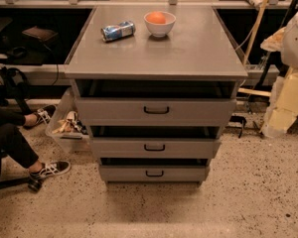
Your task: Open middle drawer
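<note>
A grey cabinet (154, 53) stands in the middle of the camera view with three drawers stacked in its front. The middle drawer (119, 148) has a flat grey front and a small black bar handle (154, 147). A dark gap runs above its front, and none of its inside shows. The top drawer (114, 111) and the bottom drawer (119, 173) look the same, each with a black handle. My gripper is in view. A pale rounded shape (297, 33) at the right edge may be part of my arm.
A blue can (118, 30) lies on its side on the cabinet top beside a white bowl (160, 25) holding an orange. A seated person's legs and shoes (44, 168) are at the left. A plastic bin (64, 125) stands by the cabinet. Yellow padding (288, 103) is at the right.
</note>
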`<state>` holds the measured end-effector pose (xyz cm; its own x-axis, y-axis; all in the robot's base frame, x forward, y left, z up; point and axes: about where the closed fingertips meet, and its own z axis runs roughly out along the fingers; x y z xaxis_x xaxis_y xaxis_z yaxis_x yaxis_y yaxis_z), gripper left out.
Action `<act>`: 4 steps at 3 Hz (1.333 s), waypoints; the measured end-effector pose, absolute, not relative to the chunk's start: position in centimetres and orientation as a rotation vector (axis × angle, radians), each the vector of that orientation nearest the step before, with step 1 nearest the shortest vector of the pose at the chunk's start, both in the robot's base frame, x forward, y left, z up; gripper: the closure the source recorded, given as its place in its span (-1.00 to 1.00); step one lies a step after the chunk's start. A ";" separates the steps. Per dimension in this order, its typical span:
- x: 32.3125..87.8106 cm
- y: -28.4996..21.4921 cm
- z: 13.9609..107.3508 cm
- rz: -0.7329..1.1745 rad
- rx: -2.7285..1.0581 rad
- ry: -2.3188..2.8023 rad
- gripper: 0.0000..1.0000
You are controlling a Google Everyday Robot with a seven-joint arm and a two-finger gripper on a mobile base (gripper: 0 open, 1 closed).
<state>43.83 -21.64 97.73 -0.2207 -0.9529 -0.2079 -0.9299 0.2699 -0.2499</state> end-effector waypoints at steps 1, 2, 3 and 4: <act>43.8 -21.6 97.7 -0.102 -1.722 2.229 -1.00; 43.9 -20.6 95.9 -0.051 -1.733 2.204 -1.00; 44.2 -15.4 89.3 0.173 -1.774 2.126 -1.00; 43.9 -6.4 80.5 0.397 -1.842 2.057 -1.00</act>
<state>43.90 -6.41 80.48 -0.0933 -0.8947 -0.4369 -0.9930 0.1156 -0.0247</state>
